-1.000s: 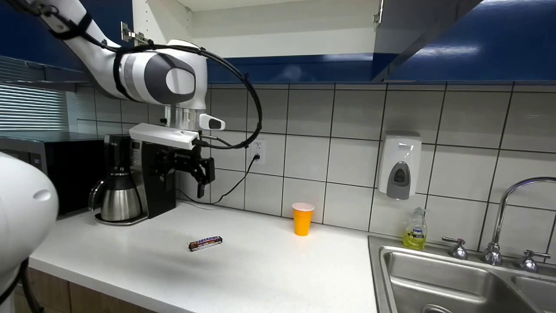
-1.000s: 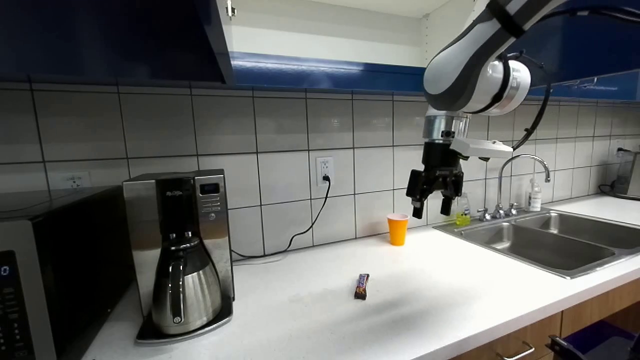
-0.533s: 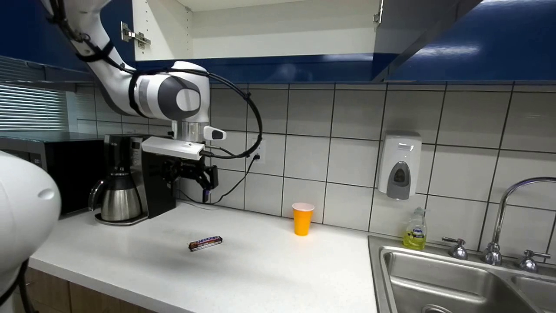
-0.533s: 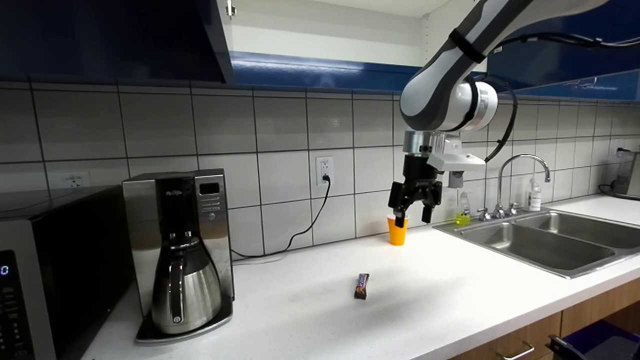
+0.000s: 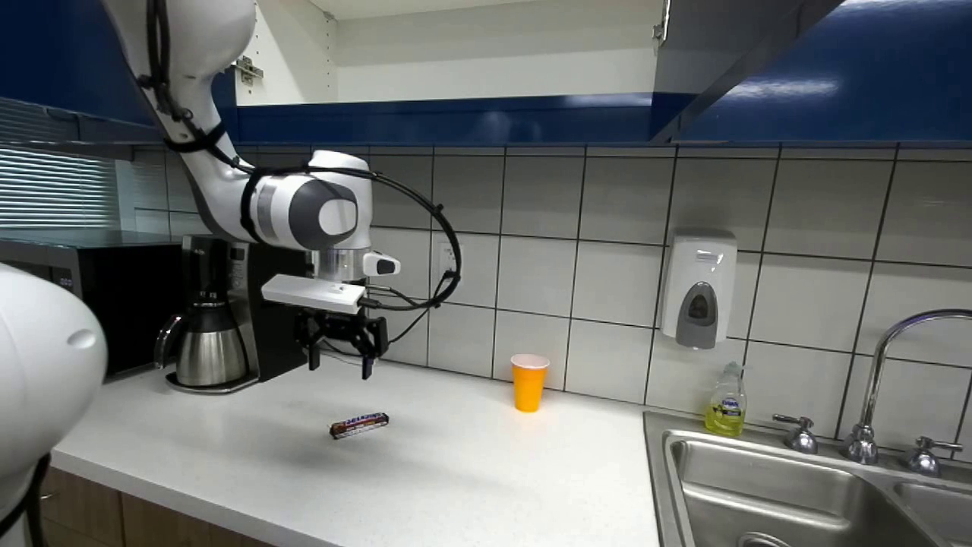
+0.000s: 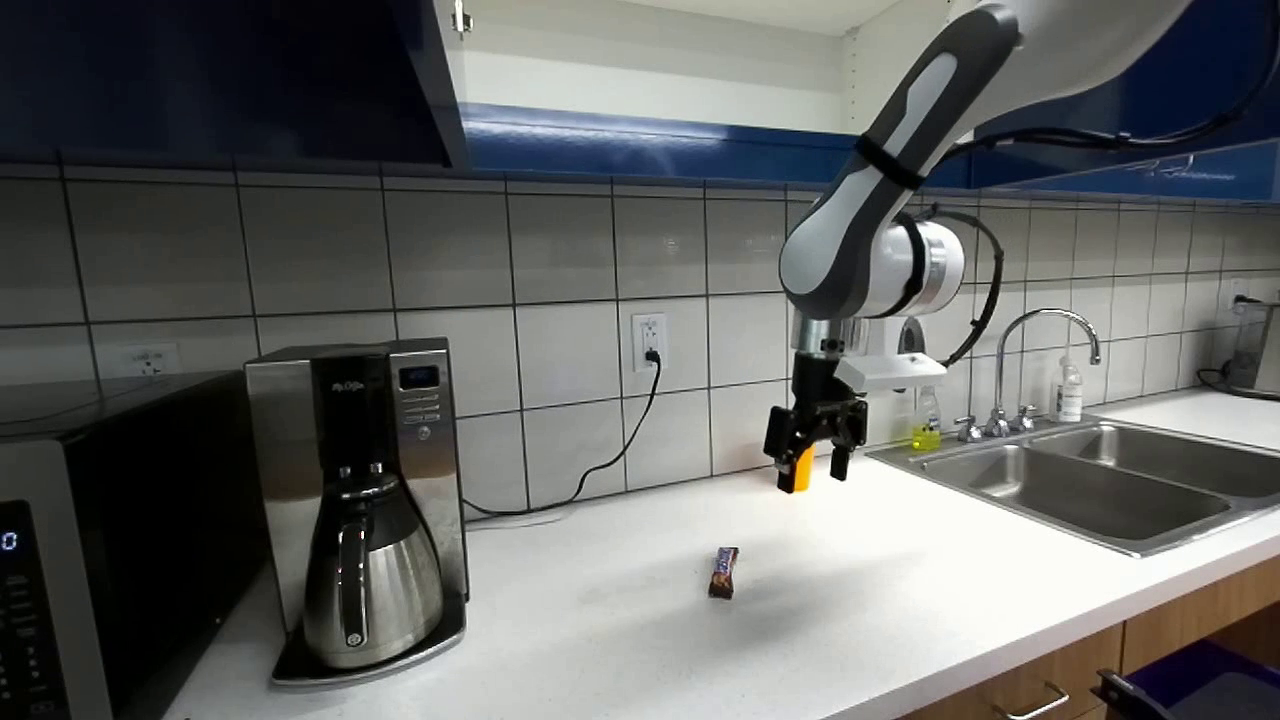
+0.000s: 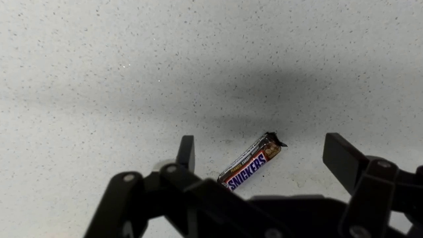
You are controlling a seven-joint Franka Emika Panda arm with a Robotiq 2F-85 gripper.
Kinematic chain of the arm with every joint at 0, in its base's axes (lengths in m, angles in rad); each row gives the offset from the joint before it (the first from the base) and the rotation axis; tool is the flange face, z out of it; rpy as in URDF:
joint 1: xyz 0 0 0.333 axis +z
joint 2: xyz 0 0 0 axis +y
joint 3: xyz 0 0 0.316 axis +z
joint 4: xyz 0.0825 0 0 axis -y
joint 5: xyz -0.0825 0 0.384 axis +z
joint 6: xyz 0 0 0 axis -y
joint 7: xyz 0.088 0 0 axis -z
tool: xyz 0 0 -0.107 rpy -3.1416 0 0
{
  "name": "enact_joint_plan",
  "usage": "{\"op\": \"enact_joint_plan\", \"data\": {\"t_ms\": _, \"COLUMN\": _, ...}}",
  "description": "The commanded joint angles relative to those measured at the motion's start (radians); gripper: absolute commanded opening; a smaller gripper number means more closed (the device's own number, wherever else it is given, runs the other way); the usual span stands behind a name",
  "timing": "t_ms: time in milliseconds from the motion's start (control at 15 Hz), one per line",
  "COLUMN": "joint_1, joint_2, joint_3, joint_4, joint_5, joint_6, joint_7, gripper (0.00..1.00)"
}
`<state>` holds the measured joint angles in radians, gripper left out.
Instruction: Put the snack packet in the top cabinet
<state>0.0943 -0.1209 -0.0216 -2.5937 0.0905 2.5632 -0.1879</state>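
The snack packet is a dark brown Snickers bar lying flat on the white counter. It shows in both exterior views [image 5: 359, 425] [image 6: 723, 573] and lies diagonally in the wrist view [image 7: 249, 165], its lower end hidden by the gripper. My gripper [image 5: 340, 368] is open and empty, pointing down, above the counter and apart from the packet; it also shows in an exterior view [image 6: 814, 480]. In the wrist view the packet appears between the spread fingers of the gripper [image 7: 259, 140]. The top cabinet [image 5: 493, 64] is open, with a pale interior, also in an exterior view [image 6: 650, 80].
An orange cup [image 5: 529, 384] stands near the tiled wall. A coffee maker [image 6: 420, 420] and a microwave [image 6: 150, 520] stand at one end of the counter. A sink [image 5: 759, 486] with dish soap [image 5: 726, 406] is at the other. An open cabinet door [image 6: 435, 90] hangs overhead.
My gripper has moved down towards the counter, and a little right in an exterior view. It stays open. The packet and cabinet have not moved.
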Motion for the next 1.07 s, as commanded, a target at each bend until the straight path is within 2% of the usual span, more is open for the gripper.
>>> {"op": "enact_joint_plan", "data": {"t_ms": 0, "joint_1": -0.018, "joint_2": 0.117, "joint_3": 0.01, "joint_4": 0.036, "joint_5": 0.009, "joint_6": 0.075, "joint_7": -0.012, "gripper": 1.0}}
{"op": "enact_joint_plan", "data": {"t_ms": 467, "joint_1": -0.037, "joint_2": 0.296, "joint_3": 0.04, "joint_4": 0.114, "joint_5": 0.039, "joint_6": 0.172, "joint_7": -0.034, "gripper": 1.0}}
{"op": "enact_joint_plan", "data": {"t_ms": 1000, "joint_1": -0.035, "joint_2": 0.433, "joint_3": 0.074, "joint_4": 0.274, "joint_5": 0.0, "joint_6": 0.166, "joint_7": 0.01, "gripper": 1.0}}
